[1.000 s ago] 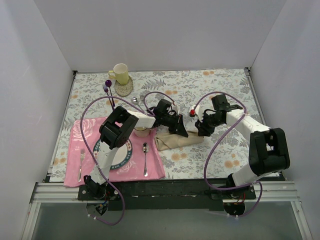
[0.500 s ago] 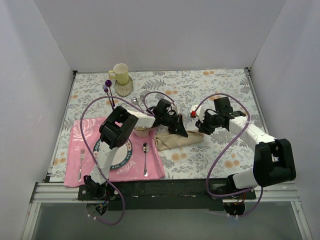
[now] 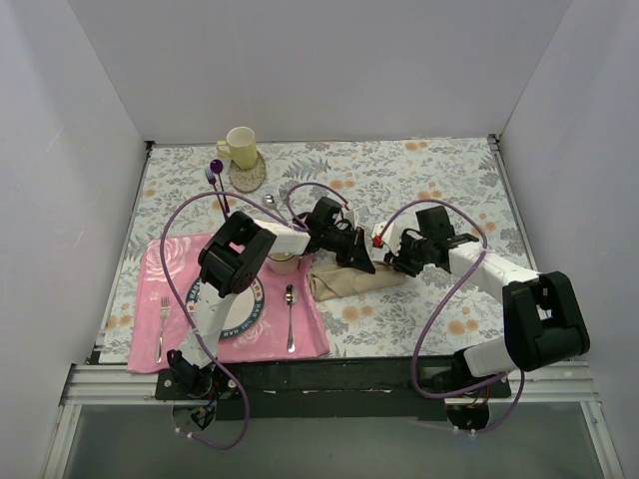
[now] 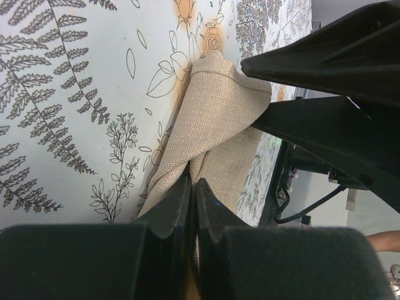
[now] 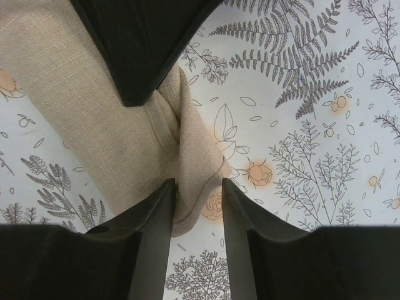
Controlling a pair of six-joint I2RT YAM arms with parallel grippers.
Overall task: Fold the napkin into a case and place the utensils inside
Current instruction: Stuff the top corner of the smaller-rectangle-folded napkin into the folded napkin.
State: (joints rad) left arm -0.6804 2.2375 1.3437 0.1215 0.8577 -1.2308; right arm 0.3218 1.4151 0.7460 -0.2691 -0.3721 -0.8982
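The top camera sits high above and behind the arm bases, which lie at 6 o'clock in its picture. From far off it looks down and forward over the whole counter, with white walls at 9, 12 and 3 o'clock. Each wrist camera looks from very close along its own tool, the left end effector and the right end effector each entering at 6 o'clock. All three views share the folded napkin and the flowered counter around it.
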